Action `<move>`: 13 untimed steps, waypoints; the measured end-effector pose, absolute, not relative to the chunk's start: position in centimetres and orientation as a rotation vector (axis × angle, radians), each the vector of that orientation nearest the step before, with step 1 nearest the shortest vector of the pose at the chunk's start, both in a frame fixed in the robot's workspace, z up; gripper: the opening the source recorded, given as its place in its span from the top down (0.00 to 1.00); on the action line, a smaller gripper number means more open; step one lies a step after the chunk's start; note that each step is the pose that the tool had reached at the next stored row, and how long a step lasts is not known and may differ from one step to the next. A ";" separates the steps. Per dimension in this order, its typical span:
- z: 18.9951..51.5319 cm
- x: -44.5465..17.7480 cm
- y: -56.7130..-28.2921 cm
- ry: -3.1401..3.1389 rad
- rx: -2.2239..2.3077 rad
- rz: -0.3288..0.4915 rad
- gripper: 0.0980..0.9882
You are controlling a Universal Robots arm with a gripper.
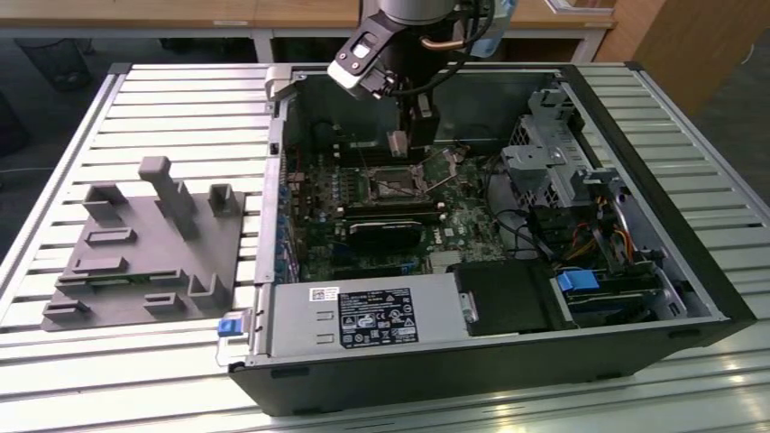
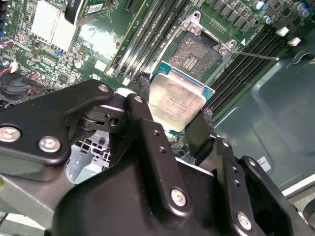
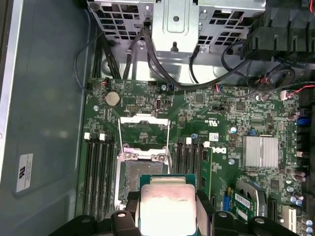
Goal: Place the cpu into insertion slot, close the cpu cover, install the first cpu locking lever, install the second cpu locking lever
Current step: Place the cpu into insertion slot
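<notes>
Silvery-grey with a thin green rim, the cpu is pinched between the black fingers of the end effector. It is held over the motherboard, near the uncovered insertion slot but not seated in it. The cpu cover stands flipped open beside the slot.

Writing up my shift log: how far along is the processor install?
Nothing is finished yet. The gripper is shut on the chip, held near the socket, which is empty. The cover is swung open. Seating the chip, closing the cover and both levers are left.
</notes>
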State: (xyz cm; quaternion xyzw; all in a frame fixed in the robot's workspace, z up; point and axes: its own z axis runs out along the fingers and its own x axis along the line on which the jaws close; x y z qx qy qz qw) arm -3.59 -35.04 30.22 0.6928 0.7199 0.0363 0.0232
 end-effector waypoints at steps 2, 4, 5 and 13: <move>30.1 -3.6 -35.0 2.229 2.145 0.112 0.51; 30.0 -3.6 -35.0 2.229 2.145 0.112 0.51; 29.9 -3.6 -35.0 2.229 2.145 0.112 0.51; 29.4 -3.6 -35.0 2.229 2.145 0.113 0.51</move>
